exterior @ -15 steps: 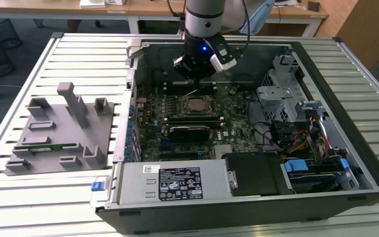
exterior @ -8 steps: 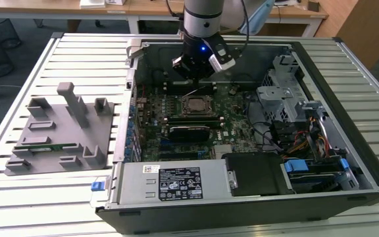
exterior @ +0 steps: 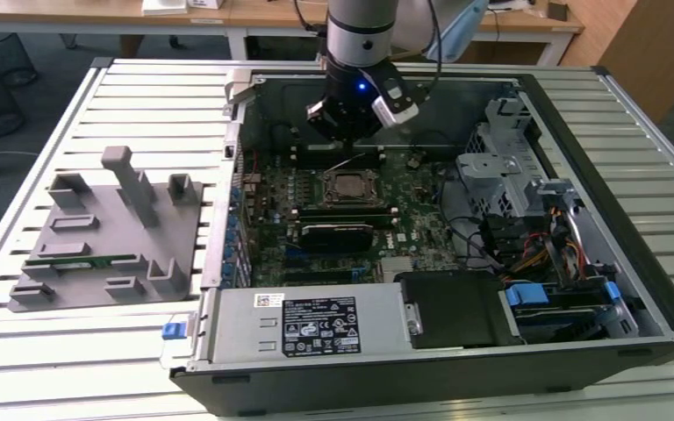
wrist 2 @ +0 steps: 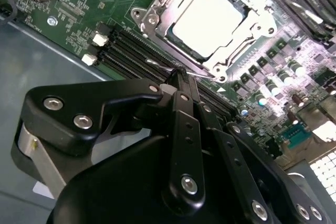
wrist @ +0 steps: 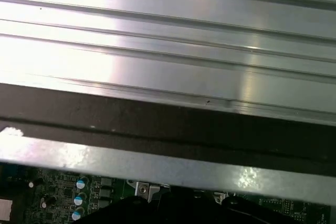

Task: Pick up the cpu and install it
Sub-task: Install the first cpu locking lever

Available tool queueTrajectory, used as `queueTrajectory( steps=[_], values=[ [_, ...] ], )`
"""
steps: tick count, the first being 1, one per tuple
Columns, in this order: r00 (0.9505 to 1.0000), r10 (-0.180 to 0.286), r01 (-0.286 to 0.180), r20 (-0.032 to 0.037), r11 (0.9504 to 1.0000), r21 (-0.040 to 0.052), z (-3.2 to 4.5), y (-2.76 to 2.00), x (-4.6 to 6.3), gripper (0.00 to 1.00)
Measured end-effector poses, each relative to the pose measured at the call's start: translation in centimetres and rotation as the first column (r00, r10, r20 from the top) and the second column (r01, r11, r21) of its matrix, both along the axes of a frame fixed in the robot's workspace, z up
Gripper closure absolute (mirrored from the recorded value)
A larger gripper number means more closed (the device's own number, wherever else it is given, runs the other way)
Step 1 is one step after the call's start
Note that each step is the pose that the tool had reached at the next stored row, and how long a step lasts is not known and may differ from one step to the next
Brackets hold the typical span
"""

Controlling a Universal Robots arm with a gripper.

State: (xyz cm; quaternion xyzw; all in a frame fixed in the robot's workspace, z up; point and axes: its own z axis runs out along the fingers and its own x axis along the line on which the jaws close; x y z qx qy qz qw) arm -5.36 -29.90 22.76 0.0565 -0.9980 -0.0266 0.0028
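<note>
Cpu (wrist 2: 210, 19), a small flat square chip with a shiny silver metal top, sits in the metal-framed socket (exterior: 349, 187) at the middle of the green motherboard (exterior: 419, 219) inside the open black computer case (exterior: 618, 219), which lies on the ribbed metal desk (exterior: 138, 96). Just above the board, near the case's far wall, hangs the black hand (wrist 2: 178, 74) on its grey arm (exterior: 361, 26); its fingers are pressed together on nothing, tips over the dark memory slots (wrist 2: 131, 51) beside the socket. A grey moulded holder tray (exterior: 103, 237) lies on the desk toward the exterior view's left, well apart from the case.
</note>
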Motion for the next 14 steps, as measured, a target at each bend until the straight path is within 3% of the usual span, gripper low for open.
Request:
queueTrajectory(
  steps=[5,14],
  values=[
    [1.0000,0.000,0.000,0.0001,1.0000,0.0001,-0.20,0.29,0.5,0.89],
    [1.0000,0.000,0.000,0.0000,1.0000,-0.0003,-0.93,0.34,1.2,0.89]
  ],
)
